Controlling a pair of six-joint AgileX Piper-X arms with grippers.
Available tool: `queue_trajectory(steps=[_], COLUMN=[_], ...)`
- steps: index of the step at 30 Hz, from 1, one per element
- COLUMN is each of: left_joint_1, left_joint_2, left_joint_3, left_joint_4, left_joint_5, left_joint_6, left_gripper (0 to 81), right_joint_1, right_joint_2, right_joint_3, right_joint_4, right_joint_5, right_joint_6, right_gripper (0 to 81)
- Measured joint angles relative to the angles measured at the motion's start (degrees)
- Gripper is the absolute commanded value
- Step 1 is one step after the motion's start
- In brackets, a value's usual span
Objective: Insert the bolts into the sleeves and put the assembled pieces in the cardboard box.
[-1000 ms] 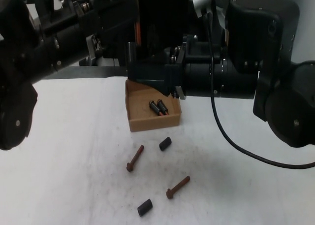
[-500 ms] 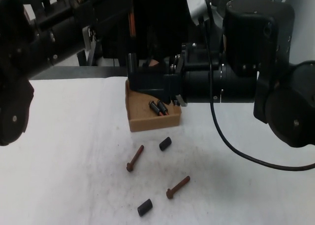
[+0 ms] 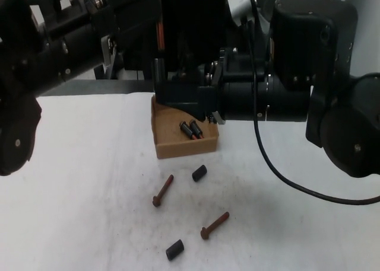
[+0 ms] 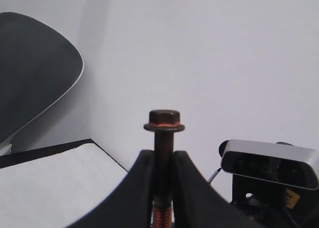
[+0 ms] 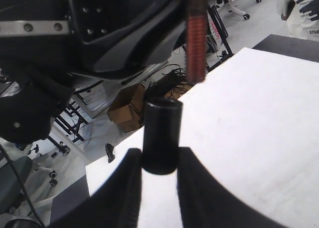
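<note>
My left gripper (image 4: pixel 163 185) is shut on a copper bolt (image 4: pixel 164 138), whose hex head sticks out past the fingertips. My right gripper (image 5: pixel 158 164) is shut on a black sleeve (image 5: pixel 160 134) that stands upright between its fingers. The bolt's threaded end (image 5: pixel 196 48) hangs just beyond the sleeve's open mouth and a little to one side, apart from it. In the high view both are held above the cardboard box (image 3: pixel 178 147), which holds two assembled pieces (image 3: pixel 191 129). On the white bench lie two loose bolts (image 3: pixel 162 191) (image 3: pixel 214 225) and two loose sleeves (image 3: pixel 199 173) (image 3: pixel 174 249).
The right arm's thick black body (image 3: pixel 267 99) stretches over the box's far side. The left arm (image 3: pixel 53 51) comes in from the far left. A black cable (image 3: pixel 279 170) droops over the bench at the right. White bench (image 3: pixel 77 194) lies open around the loose parts.
The left gripper with its bolt has shifted a little to the left and up. The right gripper with the sleeve has come down slightly over the box. The parts on the bench have not moved.
</note>
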Motion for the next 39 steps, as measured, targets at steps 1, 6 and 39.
queue_trajectory(steps=[1,6,39], left_joint_1=[0.0,0.0,0.0], left_joint_2=[0.0,0.0,0.0], left_joint_3=[0.0,0.0,0.0], left_joint_4=[0.1,0.2,-1.9], left_joint_5=[0.0,0.2,0.5], left_joint_6=[0.1,0.4,0.1], left_gripper=[0.2,0.2,0.2], right_joint_1=[0.0,0.0,0.9], right_joint_2=[0.0,0.0,0.0], right_joint_3=[0.0,0.0,0.0], right_joint_4=[0.0,0.0,5.6], right_joint_5=[0.0,0.1,14.3], right_joint_6=[0.0,0.0,-19.7], right_gripper=[0.8,0.8,0.8])
